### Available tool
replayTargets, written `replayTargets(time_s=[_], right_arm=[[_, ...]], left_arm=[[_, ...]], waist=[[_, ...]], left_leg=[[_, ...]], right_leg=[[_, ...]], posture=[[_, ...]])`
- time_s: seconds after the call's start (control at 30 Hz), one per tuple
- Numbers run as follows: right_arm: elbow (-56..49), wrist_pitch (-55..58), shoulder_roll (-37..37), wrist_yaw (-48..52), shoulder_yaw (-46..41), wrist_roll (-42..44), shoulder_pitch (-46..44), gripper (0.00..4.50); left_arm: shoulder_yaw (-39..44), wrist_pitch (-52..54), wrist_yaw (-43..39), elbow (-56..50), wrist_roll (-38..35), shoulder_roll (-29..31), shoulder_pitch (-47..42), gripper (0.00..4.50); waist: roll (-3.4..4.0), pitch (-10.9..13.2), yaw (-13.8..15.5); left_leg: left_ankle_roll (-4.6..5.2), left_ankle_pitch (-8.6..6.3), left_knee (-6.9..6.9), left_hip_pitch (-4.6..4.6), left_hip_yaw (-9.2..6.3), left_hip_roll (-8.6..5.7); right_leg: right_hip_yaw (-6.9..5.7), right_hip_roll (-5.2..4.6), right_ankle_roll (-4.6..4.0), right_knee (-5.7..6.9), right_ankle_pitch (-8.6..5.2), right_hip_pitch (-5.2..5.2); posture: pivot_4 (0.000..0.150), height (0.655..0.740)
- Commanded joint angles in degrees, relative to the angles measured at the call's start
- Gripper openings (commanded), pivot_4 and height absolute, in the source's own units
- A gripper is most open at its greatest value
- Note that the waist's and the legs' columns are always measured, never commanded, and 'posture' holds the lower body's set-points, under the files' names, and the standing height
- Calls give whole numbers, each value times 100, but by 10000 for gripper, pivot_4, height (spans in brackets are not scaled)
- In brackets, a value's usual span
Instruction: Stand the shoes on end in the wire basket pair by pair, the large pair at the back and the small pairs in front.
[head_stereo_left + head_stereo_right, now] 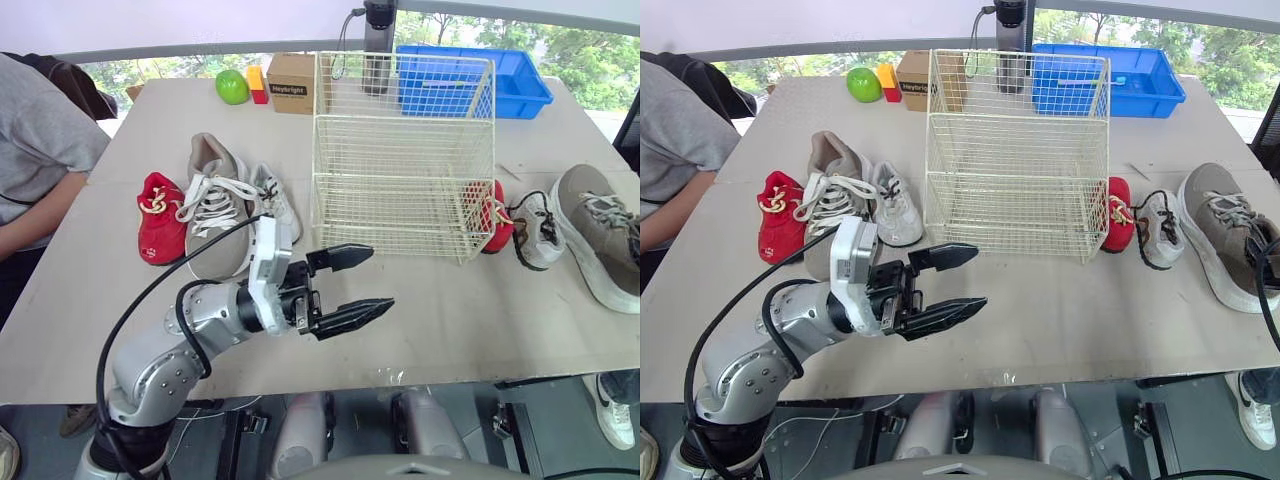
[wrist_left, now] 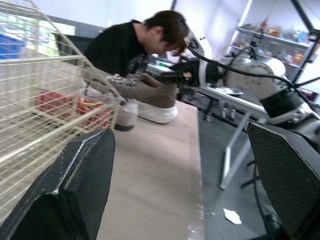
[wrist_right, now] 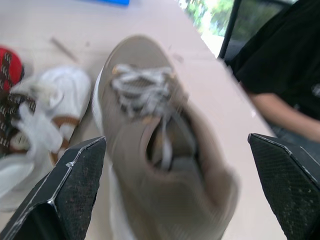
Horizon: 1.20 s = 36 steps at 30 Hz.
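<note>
Though beside basket [image 1: 400, 190], shoes [image 1: 215, 205] (seemingly) outside.

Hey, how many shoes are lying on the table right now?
6. Left of the wire basket: red shoe, large taupe shoe, small white shoe. Right of it: second red shoe, second white shoe, second taupe shoe. None seem hidden.

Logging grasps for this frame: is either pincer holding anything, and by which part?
Nothing is held. The left pincer is open over bare table; the right pincer is open by the large tan shoe.
</note>
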Motion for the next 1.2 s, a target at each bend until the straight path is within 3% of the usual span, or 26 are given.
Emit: replayTargets(time_s=[0.03,0.17,0.63,0.73,0.93,1.0,1.2], right_arm=[[-107,-84,-183,-19,-189,-71,201,44103],[68,105,-227,99,-112,74,373,44103],[1755,-178,-570,231,391,137,-312,44103],[2004,-255,-579,411,530,215,-298,36073],[2020,-211,-482,506,640,329,-153,8175],[1957,-258,-413,489,588,369,-97,1471],[1710,-622,-240,404,450,399,27,304]], left_arm=[[3,8,-173,-143,-134,52,-159,45000],[-46,50,-236,-75,-149,9,-331,45000],[-45,228,-241,-33,-248,-12,-902,45000],[-28,251,-226,-6,-242,-23,-928,45000],[-9,279,-217,52,-216,-47,-1010,45000],[-20,269,-210,87,-192,-71,-1048,45000],[-61,248,-240,182,-114,-136,-1113,45000]], waist=[[1,0,5],[1,0,-5],[1,-2,-14],[-6,-7,-14],[-52,-37,-12],[-54,-39,-9],[-55,-40,-9]], left_leg=[[0,0,0,0,0,-1],[0,0,0,1,1,-1],[0,0,0,1,3,-4],[0,0,1,2,2,-3],[0,0,1,5,0,-2],[0,0,1,5,-1,-1],[0,0,0,4,-2,0]], right_leg=[[0,-1,0,0,0,0],[2,0,0,0,0,0],[8,2,0,0,1,1],[7,4,0,0,0,4],[0,5,0,0,0,8],[-1,5,0,0,0,9],[-3,6,-1,-1,0,9]], posture=[[1500,7400],[1500,7400],[1500,7400],[1500,7400],[1500,7400],[1500,7400],[1500,7400]])
